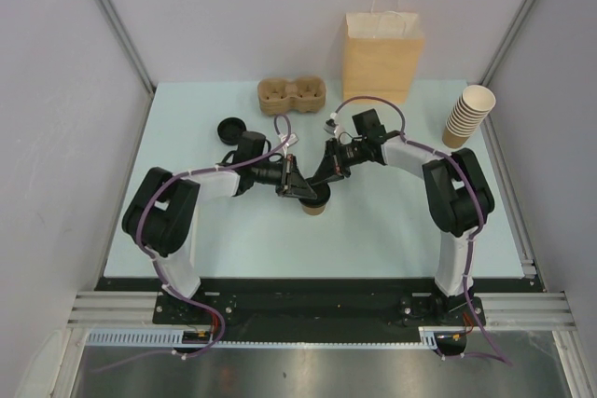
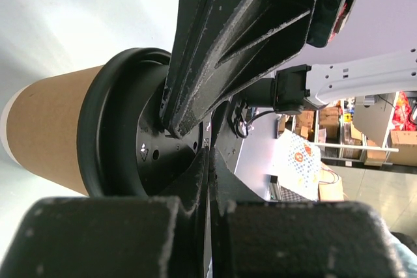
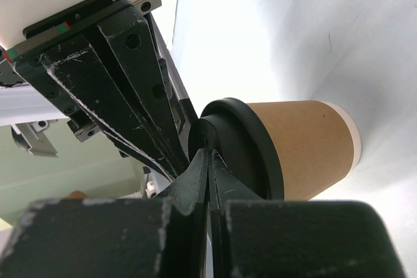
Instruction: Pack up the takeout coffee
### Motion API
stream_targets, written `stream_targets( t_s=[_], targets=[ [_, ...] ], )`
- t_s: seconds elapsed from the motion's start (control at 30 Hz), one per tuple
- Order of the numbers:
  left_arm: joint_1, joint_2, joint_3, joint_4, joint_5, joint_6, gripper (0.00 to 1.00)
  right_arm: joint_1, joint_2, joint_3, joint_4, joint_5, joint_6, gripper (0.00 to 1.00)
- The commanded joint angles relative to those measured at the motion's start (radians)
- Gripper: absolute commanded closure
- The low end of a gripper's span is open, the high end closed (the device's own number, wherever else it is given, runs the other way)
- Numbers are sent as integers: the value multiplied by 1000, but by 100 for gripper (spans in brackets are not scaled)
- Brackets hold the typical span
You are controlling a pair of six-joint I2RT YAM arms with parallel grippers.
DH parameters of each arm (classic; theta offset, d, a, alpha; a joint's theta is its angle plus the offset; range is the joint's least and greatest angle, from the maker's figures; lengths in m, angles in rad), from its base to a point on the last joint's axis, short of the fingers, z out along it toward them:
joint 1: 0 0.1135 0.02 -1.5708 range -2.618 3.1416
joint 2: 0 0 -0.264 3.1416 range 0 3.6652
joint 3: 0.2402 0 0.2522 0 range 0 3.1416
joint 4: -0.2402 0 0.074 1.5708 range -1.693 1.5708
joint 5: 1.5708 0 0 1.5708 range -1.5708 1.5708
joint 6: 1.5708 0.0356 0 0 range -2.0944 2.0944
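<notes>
Touching cup (image 3: 300, 149) lid (image 3: 251, 151): left hand (image 2: 207, 155), right hand (image 3: 208, 155)

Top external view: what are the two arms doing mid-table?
Both arms meet over a small tan paper cup standing mid-table with a round black plastic lid on it. The left gripper and right gripper are both shut, tips on the lid's top, apparently seating it. The cup is not yet in the brown paper bag standing at the back. A brown pulp two-cup tray and a stack of like cups sit aside.
</notes>
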Motion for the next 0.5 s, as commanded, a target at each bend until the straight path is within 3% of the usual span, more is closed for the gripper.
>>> stream_targets(
  t_s=[0.0, 0.47],
  targets=[
    [3, 77, -23, -136, -142, 120, 100, -10, 58, 3, -64, 93, -63, 100],
    [27, 140, -31, -157, -170, 124, 100, -23, 146, 1, -114, 102, -69, 100]
  ],
)
